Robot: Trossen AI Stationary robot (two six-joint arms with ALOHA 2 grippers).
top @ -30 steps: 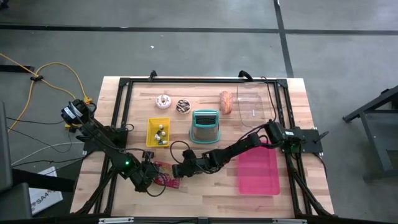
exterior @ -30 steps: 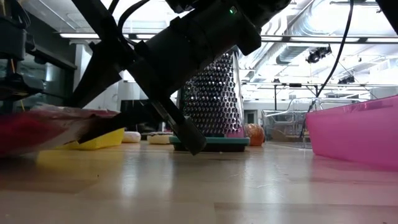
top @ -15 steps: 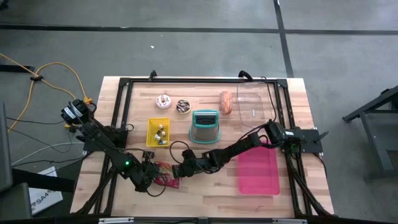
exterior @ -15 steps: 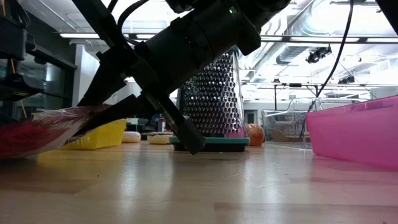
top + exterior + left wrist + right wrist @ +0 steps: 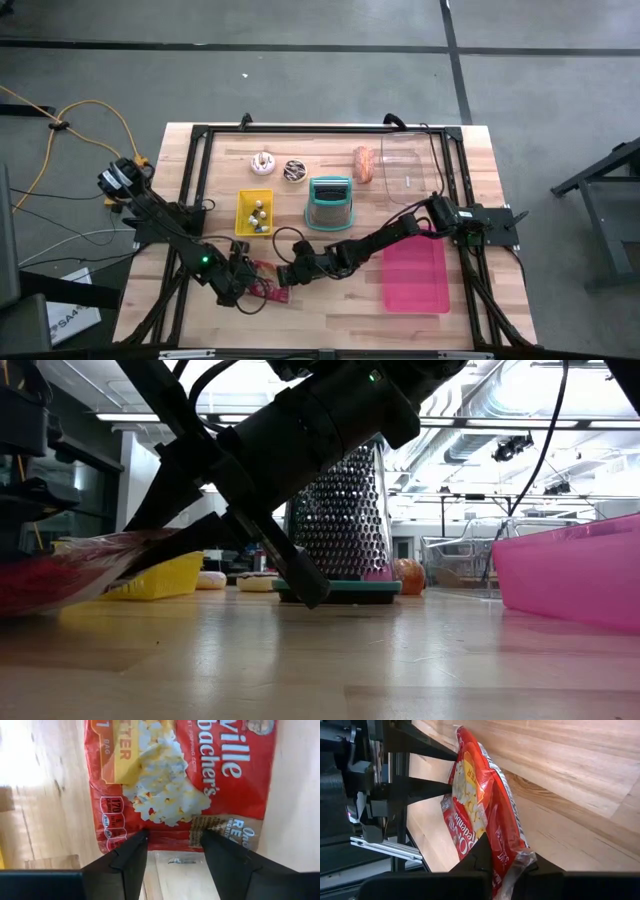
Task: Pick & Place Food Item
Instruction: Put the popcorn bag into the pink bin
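A red popcorn bag (image 5: 266, 286) lies near the table's front left, between my two grippers. My right gripper (image 5: 501, 866) is shut on the bag's end nearest it. In the low view the bag (image 5: 75, 568) slopes, its gripped end raised and its other end low by the table. My left gripper (image 5: 172, 854) stands open at the bag's opposite end (image 5: 172, 839), both fingers over the bag's face, side by side along the sealed edge. I cannot tell whether those fingers touch it. My right gripper pinches the bag's end seam (image 5: 512, 862) between its two fingers. It comes slanting down from the table's right side. The bag (image 5: 480, 805) slopes in the hold, its gripped end raised and the far end down toward the table.
A yellow bin (image 5: 254, 212) and a metal grater on a teal base (image 5: 330, 203) stand just behind the bag. Farther back are two small pastries (image 5: 263, 161), a bread roll (image 5: 363, 165) and a clear container (image 5: 410, 170). A pink tray (image 5: 415, 275) lies at the front right.
My right gripper has shut on the bag's end. My left gripper has opened at the bag's other end. Neither arm has travelled.
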